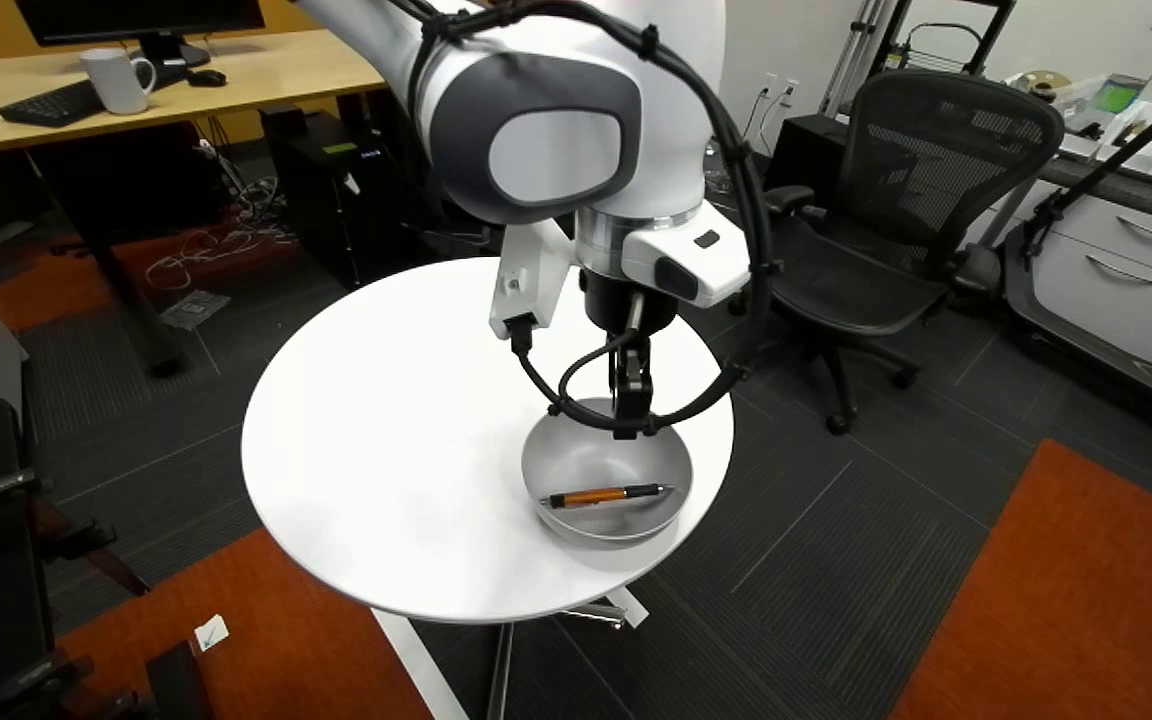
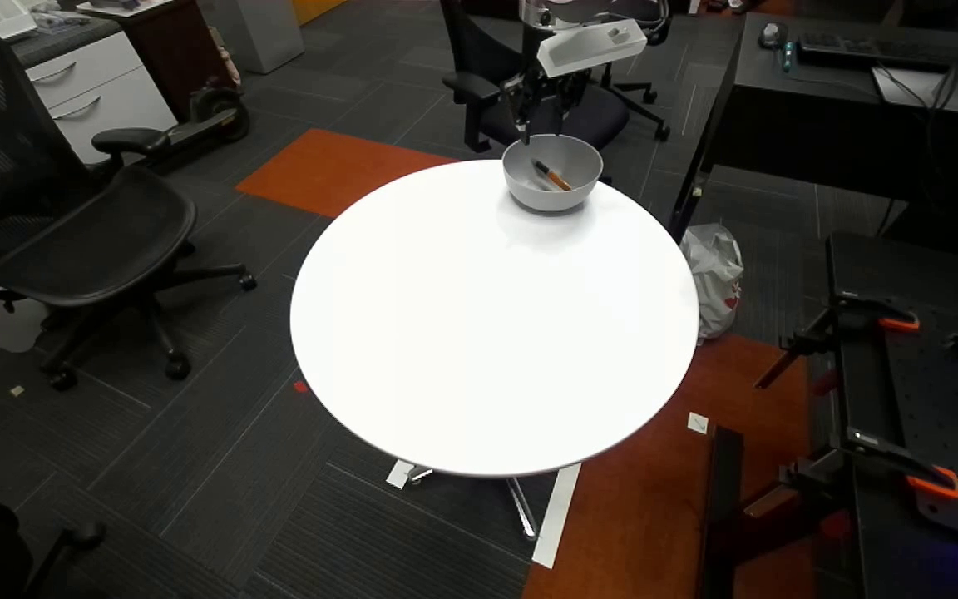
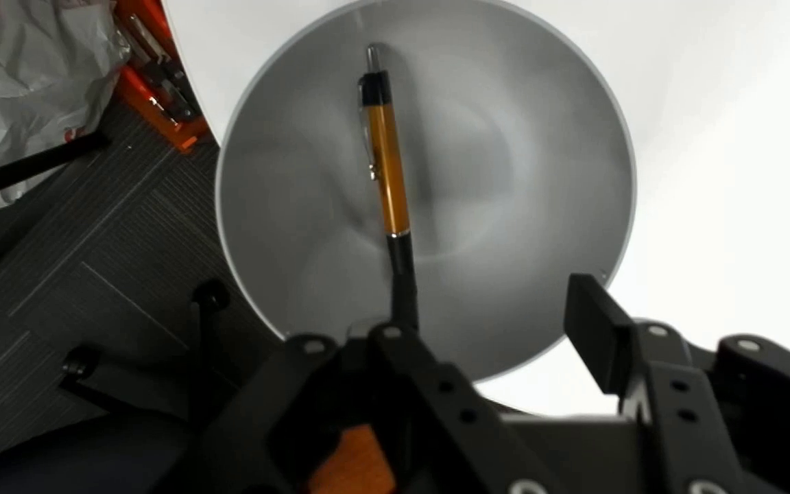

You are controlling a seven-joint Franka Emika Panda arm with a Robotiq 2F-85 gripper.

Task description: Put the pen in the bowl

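A: You look to be on the final step, with the release done: the pen (image 3: 389, 161) lies inside the bowl (image 3: 546, 199), stretched across it.

B: And your fingers (image 3: 594, 336) stand wide apart, gripping nothing. In the wrist view one seems to hide an end of the pen, but both exterior views show you above it.

A: So probably only the retreat is left for you?

B: Yes. Lift straight up before moving sideways; the bowl sits near the edge of the tabletop (image 1: 386, 430), and you could nudge it off.
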